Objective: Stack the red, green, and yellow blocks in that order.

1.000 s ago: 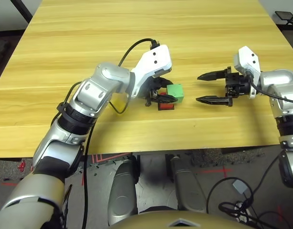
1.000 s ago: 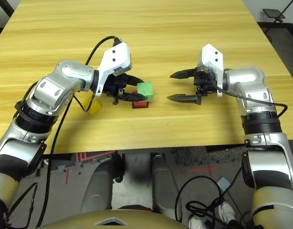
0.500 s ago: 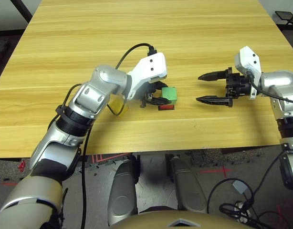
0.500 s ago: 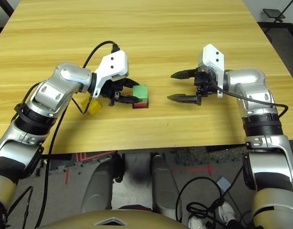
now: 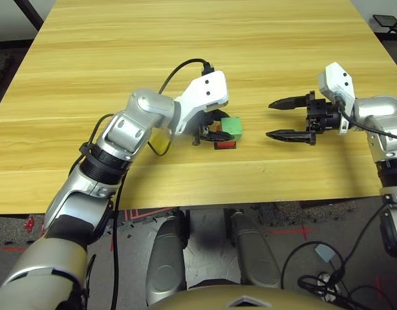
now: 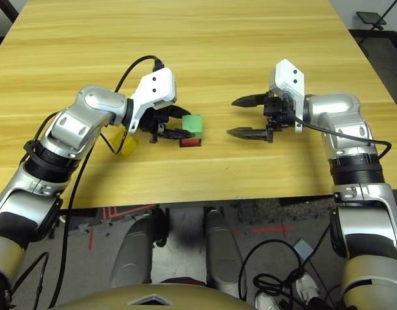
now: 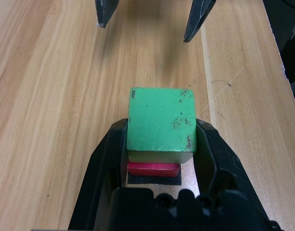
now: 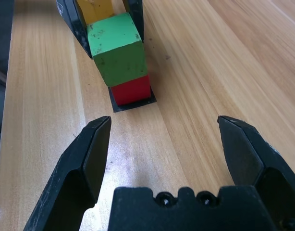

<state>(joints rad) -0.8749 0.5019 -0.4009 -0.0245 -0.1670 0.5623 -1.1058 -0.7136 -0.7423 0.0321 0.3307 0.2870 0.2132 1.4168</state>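
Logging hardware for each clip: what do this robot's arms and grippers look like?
Both arms are silver metal segments with black joint rings and white wrist housings. A black cable loops over the left arm. The left gripper and right gripper each have two black, tapered, pointed fingers.

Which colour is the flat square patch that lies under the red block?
Black. The flat square patch under the matte red cube shows best in the right wrist view.
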